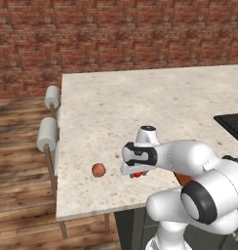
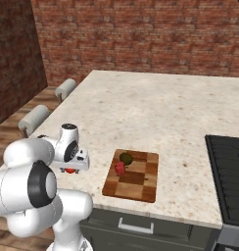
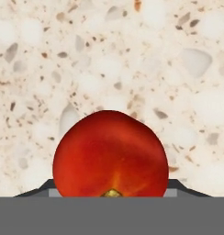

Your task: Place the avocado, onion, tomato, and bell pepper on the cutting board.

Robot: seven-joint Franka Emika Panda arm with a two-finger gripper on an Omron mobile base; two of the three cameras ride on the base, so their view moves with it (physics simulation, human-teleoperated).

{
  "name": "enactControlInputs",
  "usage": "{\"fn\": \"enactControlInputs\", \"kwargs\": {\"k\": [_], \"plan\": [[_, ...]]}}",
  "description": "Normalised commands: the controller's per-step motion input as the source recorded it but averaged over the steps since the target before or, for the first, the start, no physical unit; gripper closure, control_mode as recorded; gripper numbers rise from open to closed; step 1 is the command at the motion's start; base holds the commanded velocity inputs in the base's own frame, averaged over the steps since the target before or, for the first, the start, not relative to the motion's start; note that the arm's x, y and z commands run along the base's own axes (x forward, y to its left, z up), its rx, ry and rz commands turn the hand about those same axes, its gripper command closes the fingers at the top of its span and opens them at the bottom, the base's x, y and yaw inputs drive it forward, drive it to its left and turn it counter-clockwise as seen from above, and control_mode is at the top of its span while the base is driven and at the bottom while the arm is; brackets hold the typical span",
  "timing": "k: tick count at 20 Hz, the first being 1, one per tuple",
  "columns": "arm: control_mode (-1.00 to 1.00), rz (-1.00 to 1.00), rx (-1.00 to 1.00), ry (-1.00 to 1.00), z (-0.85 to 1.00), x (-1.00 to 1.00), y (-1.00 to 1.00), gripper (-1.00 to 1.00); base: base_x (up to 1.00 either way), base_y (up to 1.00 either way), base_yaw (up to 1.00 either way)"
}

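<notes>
- The tabletop (image 2: 155,105) is pale speckled stone, with a dark grated cooktop (image 2: 229,176) at its right.
- The cutting board (image 2: 141,186) lies flat near the tabletop's near edge, right of the arm.
- The pincer (image 1: 135,172) hangs low over the tabletop left of the board, its fingers on either side of the tomato (image 3: 110,153); whether they are pressing on it cannot be told.
- The tomato sits on the stone surface between the fingertips.
- The onion (image 1: 98,170) rests on the tabletop further left, apart from the pincer.
- The avocado (image 2: 125,158) and bell pepper (image 2: 120,168) sit together on the board's far left part.
</notes>
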Motion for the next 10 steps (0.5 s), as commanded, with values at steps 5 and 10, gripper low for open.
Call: {"fn": "enactControlInputs", "kwargs": {"k": [5, 10], "plan": [[-1.00, 0.05, 0.00, 0.00, 0.00, 0.00, 0.00, 1.00, 0.00, 0.00, 0.00], [-1.00, 0.05, 0.00, 0.00, 0.04, -0.01, 0.00, 1.00, 0.00, 0.00, 0.00]]}}
